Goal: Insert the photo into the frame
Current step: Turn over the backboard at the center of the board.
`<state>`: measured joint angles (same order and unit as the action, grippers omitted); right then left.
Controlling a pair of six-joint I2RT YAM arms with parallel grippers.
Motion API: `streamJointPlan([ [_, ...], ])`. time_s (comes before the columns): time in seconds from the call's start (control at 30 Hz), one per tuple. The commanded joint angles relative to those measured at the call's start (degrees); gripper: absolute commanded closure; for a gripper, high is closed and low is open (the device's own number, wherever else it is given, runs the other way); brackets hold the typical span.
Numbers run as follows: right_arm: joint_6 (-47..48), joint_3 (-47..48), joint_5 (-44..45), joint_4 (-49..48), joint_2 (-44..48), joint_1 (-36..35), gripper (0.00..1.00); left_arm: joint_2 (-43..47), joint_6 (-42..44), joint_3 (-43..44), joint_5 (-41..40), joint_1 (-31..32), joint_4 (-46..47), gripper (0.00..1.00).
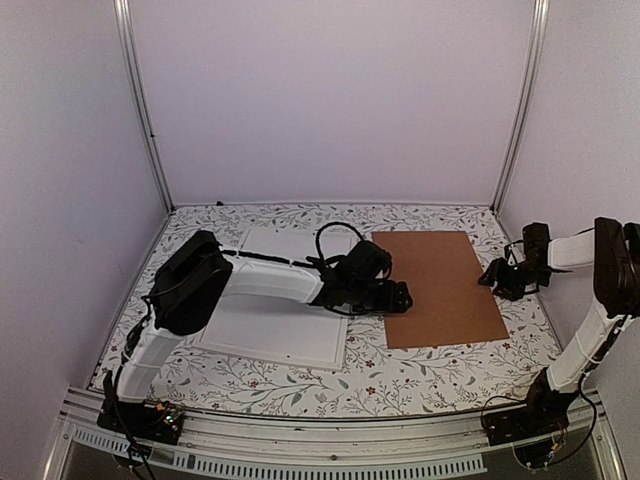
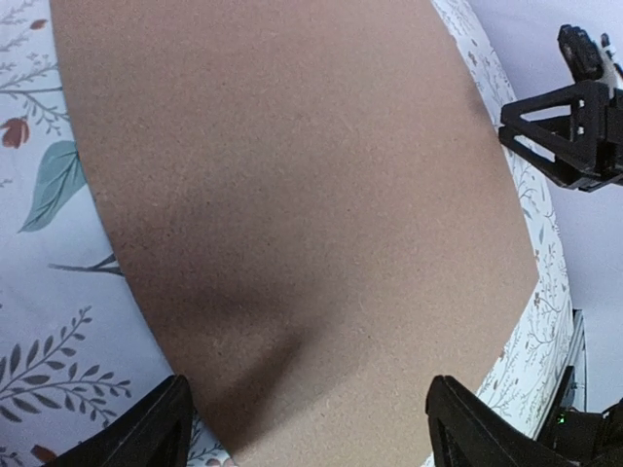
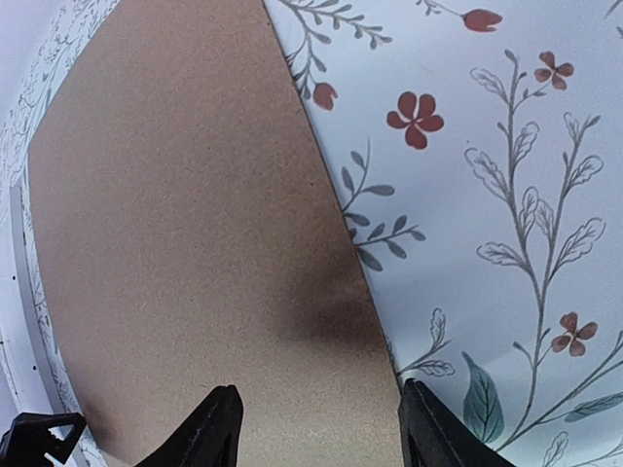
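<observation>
Plain brown backing panel (image 1: 440, 285), white frame (image 1: 290, 335), white tablecloth (image 1: 400, 375) with grey-green vines, red flowers

Pale lilac walls (image 1: 330, 90); two aluminium corner posts (image 1: 142, 100); floral tablecloth (image 1: 400, 378); soft even light.

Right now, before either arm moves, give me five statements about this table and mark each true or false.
1. The brown panel lies flat on the floral tablecloth. True.
2. The left gripper is clamped shut on the panel. False: its jaws stand open over the panel's left part, with nothing between them.
3. The right gripper is at the panel's right edge. True.
4. The panel lies on top of the white frame. False: it lies beside the frame, on its right.
5. The left arm reaches across the frame. True.
</observation>
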<state>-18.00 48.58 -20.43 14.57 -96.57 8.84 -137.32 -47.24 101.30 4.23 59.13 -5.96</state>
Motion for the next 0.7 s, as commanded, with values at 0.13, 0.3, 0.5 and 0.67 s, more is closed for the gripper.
streamJointPlan([
  [0.13, 1.00, -1.90, -10.55, 5.32, 5.42, -0.95, 0.45, 4.22, -3.96, -9.43, 1.71, -0.88, 0.20, 0.14],
  [0.3, 0.78, -1.19, -2.44, 6.69, 7.45, -0.87, 0.42, 5.55, -4.16, -11.07, 1.31, -1.87, 0.46, 0.14],
  [0.5, 0.95, -0.37, 1.22, 5.37, 4.27, -0.94, 0.40, 5.37, -4.18, -11.43, 1.80, -1.93, 0.97, 0.14],
  [0.67, 1.38, 0.17, 1.57, 4.21, 1.17, -0.96, 0.40, 4.80, -4.33, -11.38, 2.56, -1.92, 1.33, 0.14],
])
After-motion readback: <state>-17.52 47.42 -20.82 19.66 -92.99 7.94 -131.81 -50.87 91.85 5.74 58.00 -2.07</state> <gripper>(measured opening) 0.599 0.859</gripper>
